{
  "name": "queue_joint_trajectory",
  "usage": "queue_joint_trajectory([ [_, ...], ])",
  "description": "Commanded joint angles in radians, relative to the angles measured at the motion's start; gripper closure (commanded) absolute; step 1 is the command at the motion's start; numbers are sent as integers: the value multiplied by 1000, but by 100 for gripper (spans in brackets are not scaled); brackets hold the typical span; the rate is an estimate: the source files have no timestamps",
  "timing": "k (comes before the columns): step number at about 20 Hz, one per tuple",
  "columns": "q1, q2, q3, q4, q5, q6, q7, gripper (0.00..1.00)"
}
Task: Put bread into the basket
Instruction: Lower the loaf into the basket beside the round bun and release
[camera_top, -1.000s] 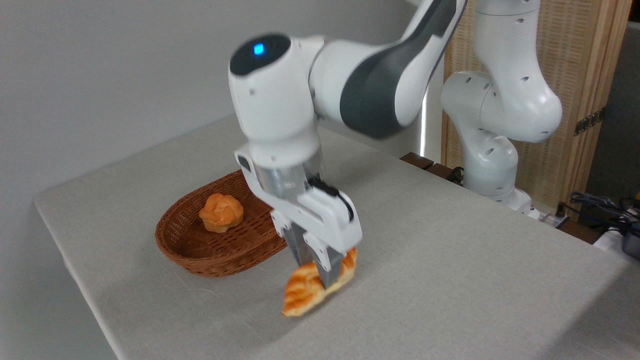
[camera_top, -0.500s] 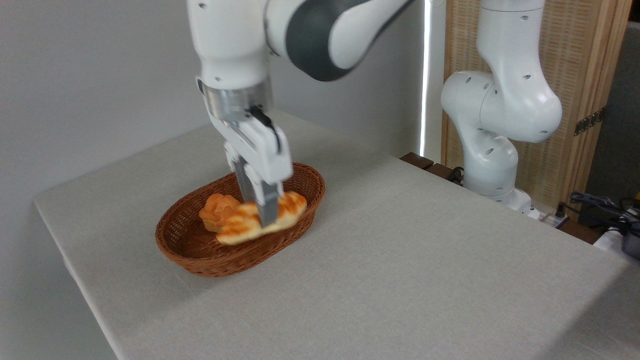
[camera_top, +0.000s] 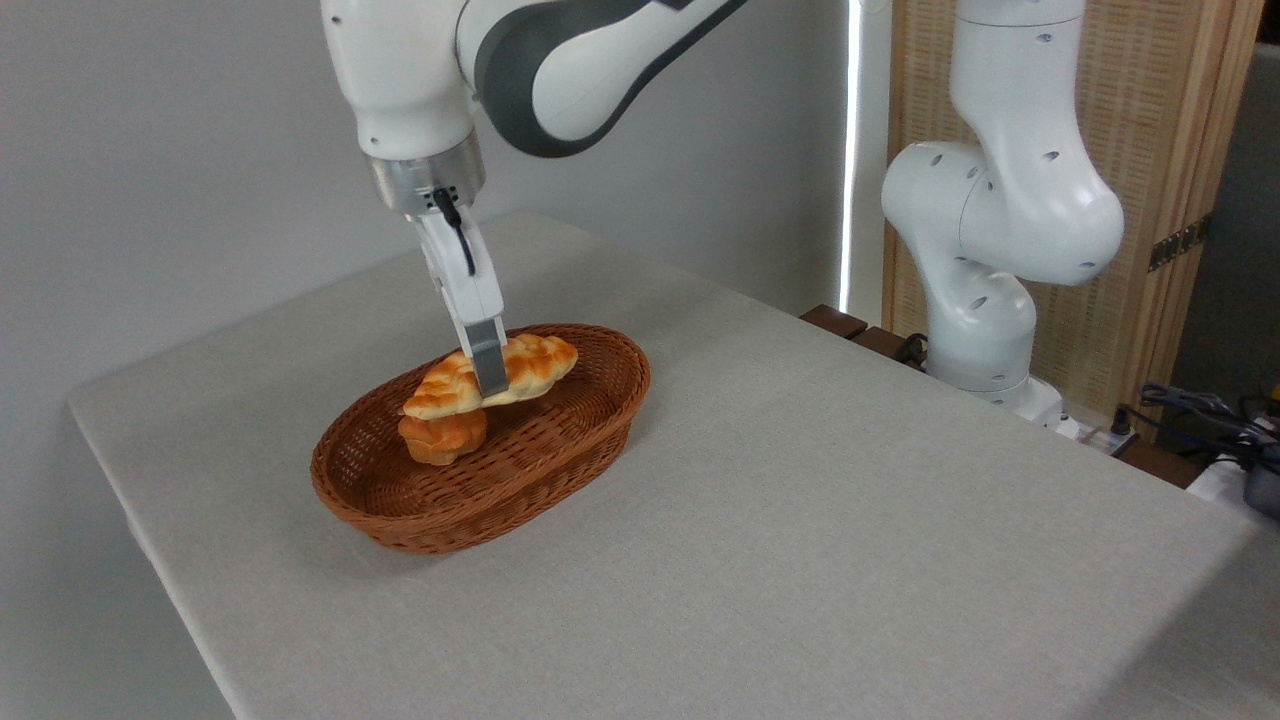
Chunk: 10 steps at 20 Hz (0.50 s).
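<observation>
The bread, a long braided golden loaf with pale grooves, hangs level above the basket, an oval reddish-brown wicker one on the table's left part. My gripper comes down from above and is shut on the loaf near its middle. The loaf's left end overlaps the top of a small round orange bun that lies inside the basket. I cannot tell whether loaf and bun touch.
The grey-clothed table ends close to the basket's left and back sides. The arm's white base stands at the back right, before a wooden screen. Cables lie at the far right.
My gripper carried the bread from low over the table's front, up and left over the basket. Since half a second ago it moved slightly left and the loaf sits higher, above the bun.
</observation>
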<state>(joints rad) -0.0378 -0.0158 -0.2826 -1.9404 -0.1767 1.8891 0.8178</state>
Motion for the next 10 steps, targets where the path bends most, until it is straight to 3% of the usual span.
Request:
queue_joint_trajectory([
  [1,6,34,-26,12,-9,5,3,0],
  [10,6,46,-29,12,-4,10,1,0],
])
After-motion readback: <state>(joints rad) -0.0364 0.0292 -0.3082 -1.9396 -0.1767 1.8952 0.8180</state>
